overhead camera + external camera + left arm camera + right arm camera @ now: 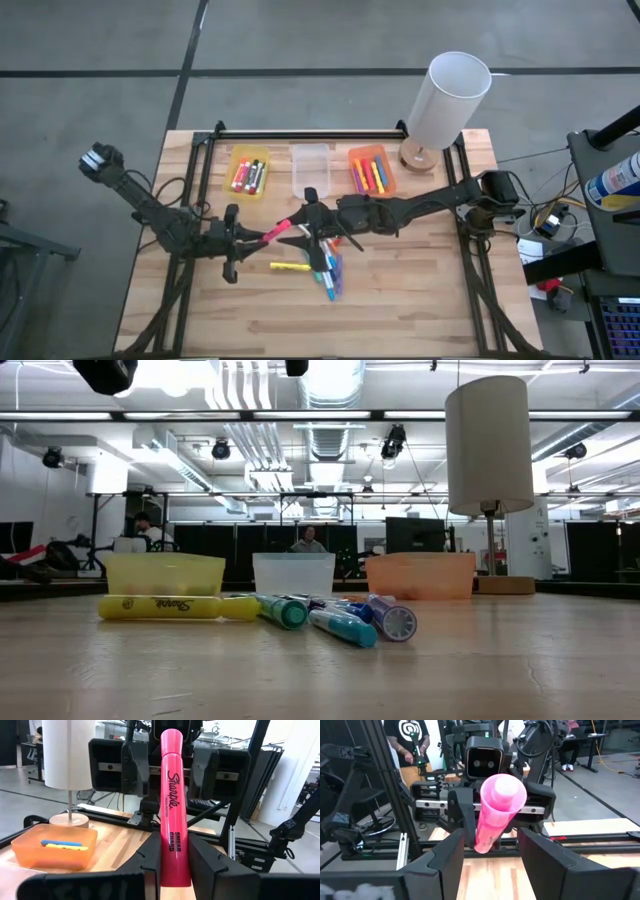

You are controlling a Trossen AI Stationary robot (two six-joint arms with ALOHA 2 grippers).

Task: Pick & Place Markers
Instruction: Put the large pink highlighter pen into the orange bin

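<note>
A lamp (447, 100) and three bins (311, 170) stand behind the markers (325, 270).

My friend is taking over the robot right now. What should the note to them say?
Left gripper: jaws shut on the pink highlighter, held above mid-table.
Right gripper: jaws open on either side of the highlighter's far end, not gripping yet. It looks like a handover.
Done: some markers lie in the yellow bin and the orange bin. The clear bin looks empty.
Left: the loose markers on the table, plus this pink one.
</note>
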